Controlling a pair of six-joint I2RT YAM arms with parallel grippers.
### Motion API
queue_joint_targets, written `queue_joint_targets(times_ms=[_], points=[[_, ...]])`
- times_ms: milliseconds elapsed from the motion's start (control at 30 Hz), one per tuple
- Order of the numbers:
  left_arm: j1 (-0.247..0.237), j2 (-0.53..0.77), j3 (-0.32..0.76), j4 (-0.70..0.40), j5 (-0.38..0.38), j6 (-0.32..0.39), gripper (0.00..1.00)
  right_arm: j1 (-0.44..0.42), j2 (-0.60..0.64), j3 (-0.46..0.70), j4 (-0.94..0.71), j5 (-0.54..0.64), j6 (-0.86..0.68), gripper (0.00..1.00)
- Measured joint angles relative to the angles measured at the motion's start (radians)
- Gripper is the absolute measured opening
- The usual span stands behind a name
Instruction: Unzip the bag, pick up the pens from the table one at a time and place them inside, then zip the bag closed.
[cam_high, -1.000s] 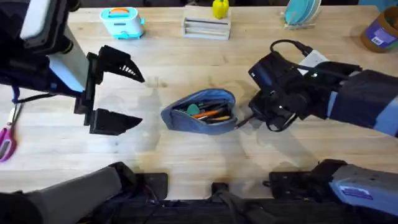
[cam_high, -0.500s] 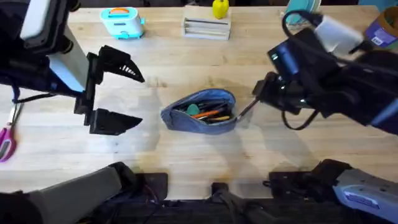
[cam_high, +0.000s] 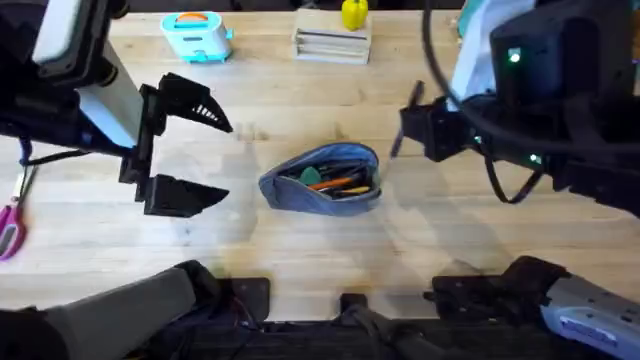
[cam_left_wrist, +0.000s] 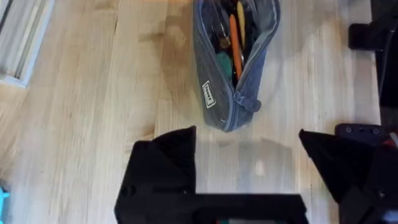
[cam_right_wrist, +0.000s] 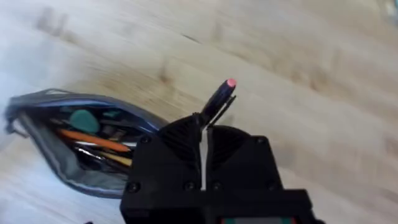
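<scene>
The blue-grey bag (cam_high: 322, 180) lies unzipped in the middle of the table (cam_high: 300, 250), with an orange pen (cam_high: 340, 183) and other items inside. In the left wrist view the bag (cam_left_wrist: 214, 93) gapes with the orange pen (cam_left_wrist: 235, 37) showing. My right gripper (cam_high: 410, 135) hangs above the table just right of the bag, shut on a black pen (cam_high: 405, 120) that sticks up out of it. The right wrist view shows its gripper (cam_right_wrist: 203, 134) clamped on the black pen (cam_right_wrist: 217, 101), with the bag (cam_right_wrist: 74, 134) beyond. My left gripper (cam_high: 190, 150) stays open left of the bag.
Pink-handled scissors (cam_high: 10, 228) lie at the table's left edge. At the back stand a teal toy toaster (cam_high: 197, 36), a white rack (cam_high: 332, 44) and a yellow object (cam_high: 354, 14). Bare wood lies in front of the bag.
My right gripper has risen from the table beside the bag's right end, carrying the black pen up and back. The left arm and the bag have not moved.
</scene>
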Motion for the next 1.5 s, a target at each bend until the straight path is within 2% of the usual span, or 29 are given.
queue_joint_targets(times_ms=[233, 400, 567, 867, 900, 1000, 1100, 1167, 1300, 1500], points=[[0.0, 0.0, 0.0, 0.0, 0.0, 0.0, 0.993, 0.046, 0.007, 0.0, 0.119, -0.116, -0.28, 0.03], [0.0, 0.0, 0.0, 0.0, 0.0, 0.0, 0.993, 0.048, 0.06, 0.0, 0.146, -0.215, -0.429, 0.03], [0.0, 0.0, 0.0, 0.0, 0.0, 0.0, 0.992, 0.048, 0.125, 0.0, 0.148, -0.289, -0.507, 0.03], [0.0, 0.0, 0.0, 0.0, 0.0, 0.0, 0.993, 0.048, 0.144, 0.0, 0.211, -0.32, -0.588, 0.03], [0.0, 0.0, 0.0, -0.001, 0.0, 0.0, 0.993, 0.048, 0.144, 0.0, 0.215, -0.321, -0.588, 0.081], [0.0, 0.0, 0.0, -0.001, 0.0, 0.0, 0.993, 0.045, 0.145, 0.0, 0.238, -0.322, -0.563, 0.509], [0.0, 0.0, 0.0, 0.0, 0.0, 0.0, 0.994, 0.018, 0.154, 0.002, 0.281, -0.33, -0.436, 0.929], [0.0, 0.0, 0.0, -0.001, 0.0, 0.0, 0.993, -0.02, 0.168, 0.007, 0.283, -0.337, -0.337, 0.99], [0.0, 0.0, 0.0, 0.0, 0.0, 0.0, 0.993, -0.096, 0.21, 0.033, 0.241, -0.364, -0.21, 0.994], [0.0, 0.0, 0.0, 0.0, 0.0, 0.0, 0.993, -0.151, 0.324, 0.169, 0.054, -0.383, -0.135, 0.995]])
